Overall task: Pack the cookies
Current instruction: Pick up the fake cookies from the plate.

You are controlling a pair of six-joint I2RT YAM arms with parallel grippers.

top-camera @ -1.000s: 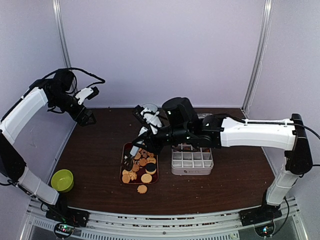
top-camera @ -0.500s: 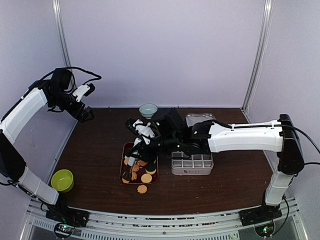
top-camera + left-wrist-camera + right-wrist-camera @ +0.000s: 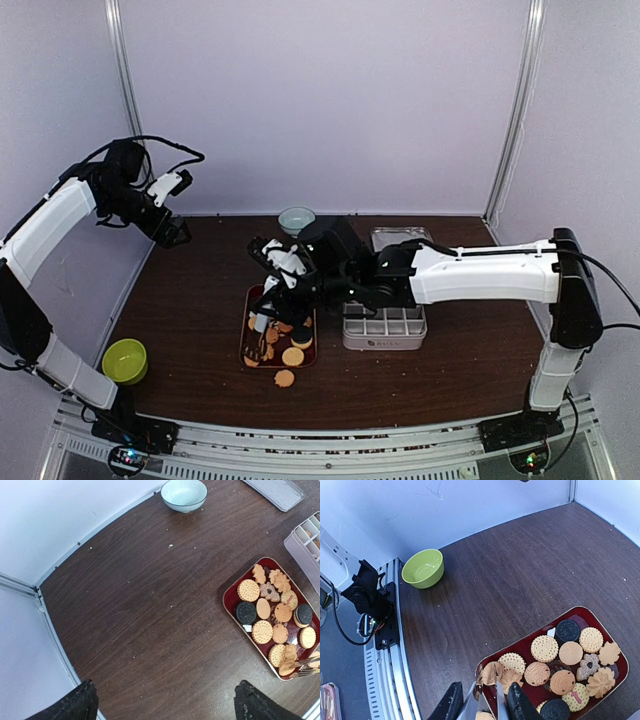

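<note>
The right gripper [image 3: 486, 702] is shown by its wrist view and the top view, tips narrowly parted, grip not determinable, with the cookies [image 3: 544, 648] spread on the red tray [image 3: 578, 616] just ahead, partly covered from above.

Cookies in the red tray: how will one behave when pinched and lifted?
Likely stiff but brittle: the cookies look thin and dry, so the tongs could crack one. Probably light, being small. They lie flat, crowded in the tray, so neighbours may shift.
</note>
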